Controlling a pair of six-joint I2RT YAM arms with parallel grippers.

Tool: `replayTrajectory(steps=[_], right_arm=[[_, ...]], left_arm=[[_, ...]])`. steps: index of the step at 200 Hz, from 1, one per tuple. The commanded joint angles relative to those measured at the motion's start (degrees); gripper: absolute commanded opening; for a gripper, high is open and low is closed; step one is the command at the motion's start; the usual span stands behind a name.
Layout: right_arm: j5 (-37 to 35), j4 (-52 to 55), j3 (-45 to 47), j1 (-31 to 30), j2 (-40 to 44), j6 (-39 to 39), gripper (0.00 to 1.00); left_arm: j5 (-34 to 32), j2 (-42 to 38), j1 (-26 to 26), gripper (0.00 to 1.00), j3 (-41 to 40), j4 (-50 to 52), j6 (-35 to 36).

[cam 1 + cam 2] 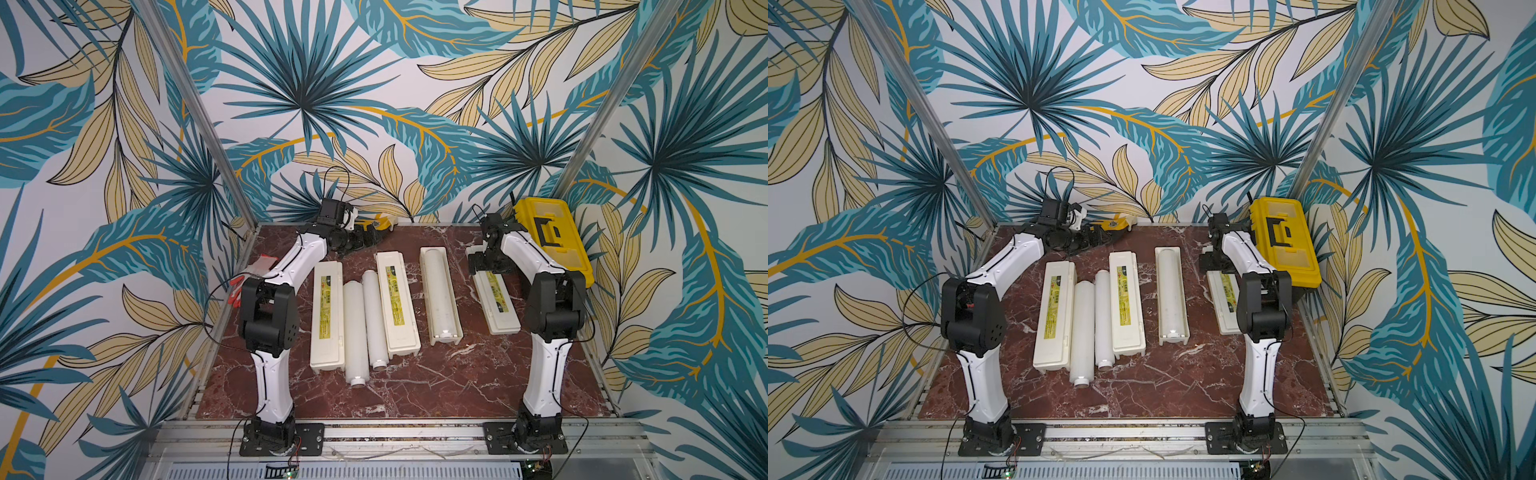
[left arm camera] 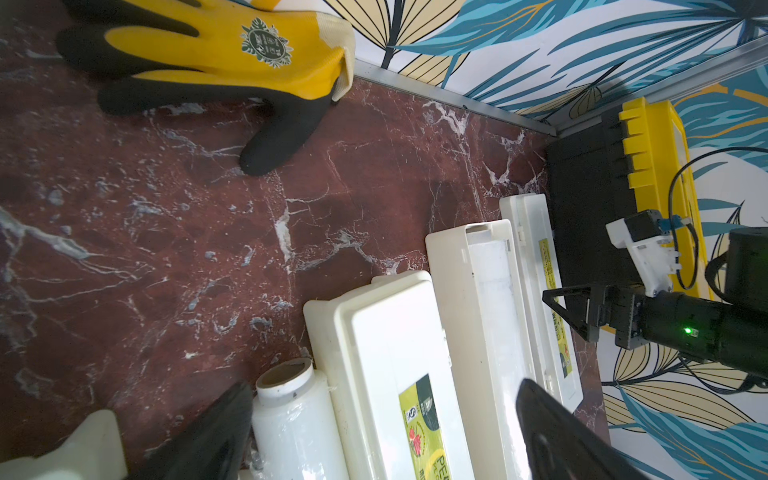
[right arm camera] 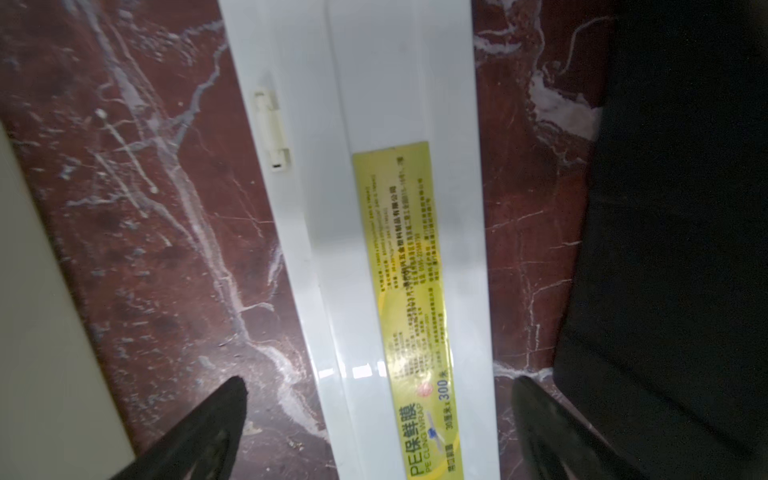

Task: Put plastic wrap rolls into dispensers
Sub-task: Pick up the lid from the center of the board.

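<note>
a: status, left to right?
b: left claw (image 2: 384, 386) spread and empty, at the far left of the counter (image 1: 415, 382), near a yellow glove (image 2: 216, 45). next is the left dispenser (image 1: 328, 316), lid shut, contents hidden. two loose rolls (image 1: 375, 316) lie side by side, seemingly touching, between it and the middle dispenser (image 1: 397, 305), which is also shut.
a: anything loaded?
b: yes. the open base (image 1: 445, 338) holds one roll (image 1: 439, 291), lengthwise and seated down in it. the labelled lid (image 1: 498, 305) lies flat on the counter to its right, apart from the base.
a: right claw?
b: right claw (image 3: 379, 380) spread over the lid's far end, one jaw on either side, pinching nothing. yellow toolbox (image 1: 555, 241) in the far right corner.
a: which step?
b: judgement: first roll is in and its dispenser is not yet closed. the next move likely calls for gripping the lid by its long edges, lifting it level and lining it up over the base. after that, the two shut boxes need opening for the loose rolls.
a: risk?
b: the lid is thin and lies flat, so a shallow grip could slip.
</note>
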State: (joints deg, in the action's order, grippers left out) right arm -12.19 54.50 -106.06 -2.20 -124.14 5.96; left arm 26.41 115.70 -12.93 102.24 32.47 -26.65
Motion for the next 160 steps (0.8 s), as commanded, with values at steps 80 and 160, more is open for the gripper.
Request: replayTrajectory(steps=[80, 160], right_arm=[[6.4, -2.0, 3.7, 2.1, -4.0, 0.0, 0.99], [11.8, -3.0, 9.7, 0.2, -0.4, -1.0, 0.97]], left_arm=[[0.1, -1.2, -0.3, 1.00, 1.1, -0.1, -0.5], [0.4, -0.9, -0.3, 0.99, 0.9, -0.1, -0.3]])
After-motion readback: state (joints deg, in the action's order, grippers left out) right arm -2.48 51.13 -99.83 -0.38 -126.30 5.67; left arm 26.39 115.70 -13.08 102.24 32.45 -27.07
